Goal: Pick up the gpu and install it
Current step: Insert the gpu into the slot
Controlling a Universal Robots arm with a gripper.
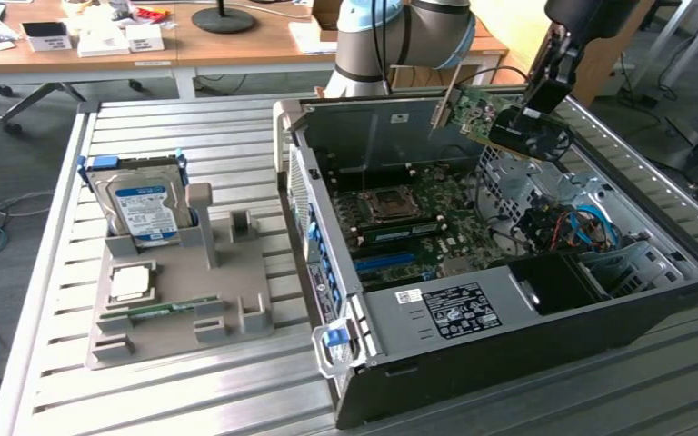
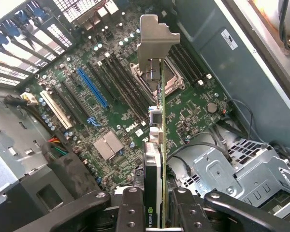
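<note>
– Above the open computer case (image 1: 640,300), toward its far side in the exterior view, the gpu (image 1: 480,102) is held in the air, clear of the motherboard (image 2: 183,111). Is the grip confirmed?

– Confirmed. In the wrist view the card is seen edge-on, with the jaws of the gripper (image 2: 157,208) clamped on its two faces at the end away from the silver bracket (image 2: 154,38).

– Handling character?

– The card is judged light, thin and stiff, but fragile, since components are exposed and a fan sits on one face. A hold across the faces is judged sound. The contact edge and the bracket are best left free. Twisting under a side load is to be guarded against.

– Containers?

– Two are noted. The case lies with its side panel off. Inside are seen the motherboard with its processor socket (image 1: 392,204), a row of expansion slots including a blue slot (image 2: 93,88), a power supply (image 1: 458,309), and a drive cage (image 2: 237,169) with cabling beside it. A grey holder (image 1: 179,341) rests on the slatted surface (image 1: 143,400) beside the case. A hard drive (image 1: 143,204) stands upright in it, and a processor (image 1: 131,283) lies flat and a memory stick (image 1: 161,311) stands on its long edge. The holder's other slots stand unfilled.
</note>
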